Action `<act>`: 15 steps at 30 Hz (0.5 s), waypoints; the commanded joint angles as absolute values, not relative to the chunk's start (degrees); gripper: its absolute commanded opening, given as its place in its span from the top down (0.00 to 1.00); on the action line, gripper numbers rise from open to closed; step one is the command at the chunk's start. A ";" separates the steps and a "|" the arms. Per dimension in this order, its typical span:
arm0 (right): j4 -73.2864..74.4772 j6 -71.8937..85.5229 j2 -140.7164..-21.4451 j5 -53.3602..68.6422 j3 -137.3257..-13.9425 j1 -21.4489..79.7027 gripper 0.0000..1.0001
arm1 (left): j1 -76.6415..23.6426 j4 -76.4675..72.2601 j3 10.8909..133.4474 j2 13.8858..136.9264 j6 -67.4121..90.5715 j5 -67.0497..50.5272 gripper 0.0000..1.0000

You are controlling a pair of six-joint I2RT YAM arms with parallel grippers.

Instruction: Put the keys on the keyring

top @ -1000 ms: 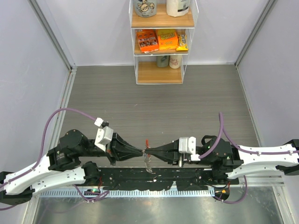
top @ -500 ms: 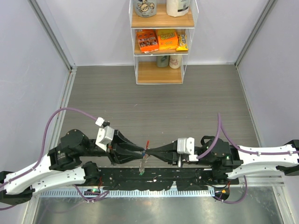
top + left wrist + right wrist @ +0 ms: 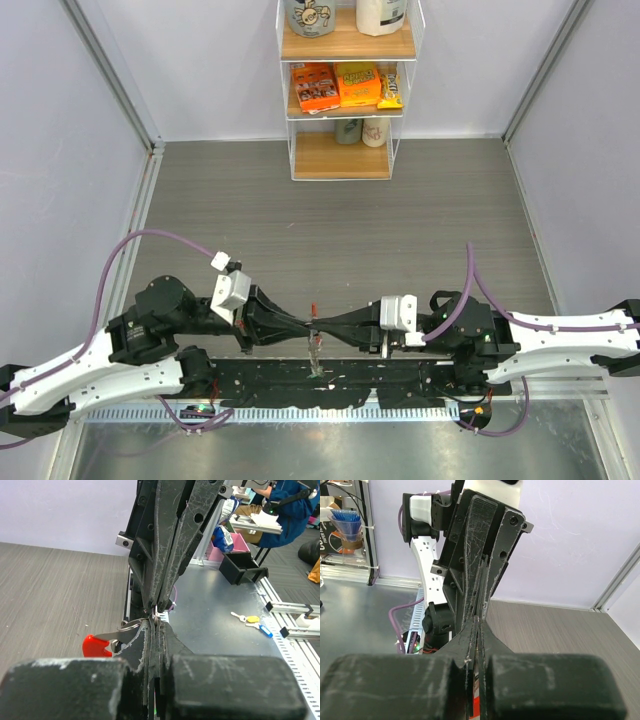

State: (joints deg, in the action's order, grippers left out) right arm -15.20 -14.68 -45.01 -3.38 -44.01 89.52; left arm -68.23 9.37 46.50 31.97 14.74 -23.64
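My left gripper (image 3: 304,327) and right gripper (image 3: 322,328) meet tip to tip above the table's near edge. Both are shut. In the left wrist view my left gripper (image 3: 153,622) pinches the keyring's silvery ring (image 3: 131,626), and the red fob (image 3: 95,646) sticks out to the left. The right fingertips (image 3: 159,602) come down from above and clamp the same ring. The fob (image 3: 313,308) shows just beyond the tips in the top view. A small silvery piece (image 3: 316,353) hangs below them. In the right wrist view my right gripper (image 3: 479,622) hides what it holds.
Two loose keys lie on the metal surface in the left wrist view, one yellow-headed (image 3: 252,619) and one blue-headed (image 3: 265,631). A black rail (image 3: 330,385) runs under the grippers. A white shelf (image 3: 346,90) with snacks stands at the far wall.
The piece hanging below the fingertips has swung from left to right. The left wrist has shifted slightly right. The right gripper has stayed shut and the left has just closed at the same meeting point.
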 commanded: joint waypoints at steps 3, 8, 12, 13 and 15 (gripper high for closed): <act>-19.51 -15.12 -44.65 -2.55 -46.23 89.82 0.94 | -68.29 7.56 46.93 31.29 14.76 -23.12 1.00; -11.98 -14.24 -43.25 -1.85 -47.98 89.82 0.94 | -68.29 11.85 48.77 31.55 13.54 -21.62 1.00; -2.50 -12.92 -41.75 -1.84 -50.79 89.91 0.75 | -68.29 15.99 50.62 32.25 12.04 -19.96 1.00; -0.81 -12.40 -41.66 -1.67 -51.50 89.83 0.72 | -68.20 17.39 51.23 32.78 11.69 -20.13 1.00; 6.13 -11.87 -41.48 -2.37 -53.78 89.82 0.64 | -68.29 19.68 52.03 33.66 11.17 -20.56 1.00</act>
